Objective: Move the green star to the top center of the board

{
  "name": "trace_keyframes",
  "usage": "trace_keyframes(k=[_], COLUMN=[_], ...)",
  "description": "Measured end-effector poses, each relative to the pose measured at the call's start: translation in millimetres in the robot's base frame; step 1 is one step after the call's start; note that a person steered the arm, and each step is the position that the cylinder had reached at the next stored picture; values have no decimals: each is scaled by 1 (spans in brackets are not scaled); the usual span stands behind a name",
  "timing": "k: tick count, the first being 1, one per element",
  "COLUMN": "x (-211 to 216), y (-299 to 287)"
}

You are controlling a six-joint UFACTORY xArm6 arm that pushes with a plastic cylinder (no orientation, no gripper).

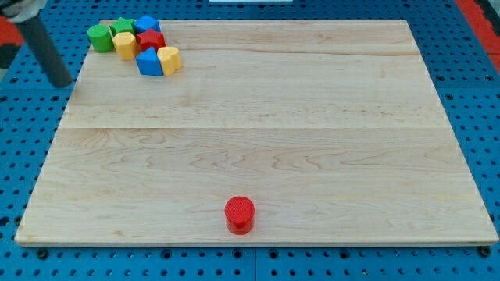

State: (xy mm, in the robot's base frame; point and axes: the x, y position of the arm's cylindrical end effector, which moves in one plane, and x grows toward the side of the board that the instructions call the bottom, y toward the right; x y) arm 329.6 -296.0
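Observation:
The green star (122, 27) lies in a tight cluster at the board's top left corner. Beside it are a green cylinder (99, 37), a yellow block (125, 44), a blue block (147, 24), a red block (151, 40), a second blue block (149, 62) and a yellow heart-like block (169, 59). My tip (62, 83) is at the view's left, just off the board's left edge, below and left of the cluster, touching no block.
A red cylinder (240, 214) stands alone near the bottom centre of the wooden board (312, 117). A blue pegboard surface (476, 117) surrounds the board.

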Motion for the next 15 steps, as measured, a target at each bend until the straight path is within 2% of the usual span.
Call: trace_keyframes(k=[1, 2, 3, 5, 6, 7, 9, 10, 11, 12, 15], x=[-64, -90, -90, -138, -121, -123, -138, -138, -137, -119, -68], y=[25, 21, -8, 7, 13, 80, 4, 4, 72, 154, 308])
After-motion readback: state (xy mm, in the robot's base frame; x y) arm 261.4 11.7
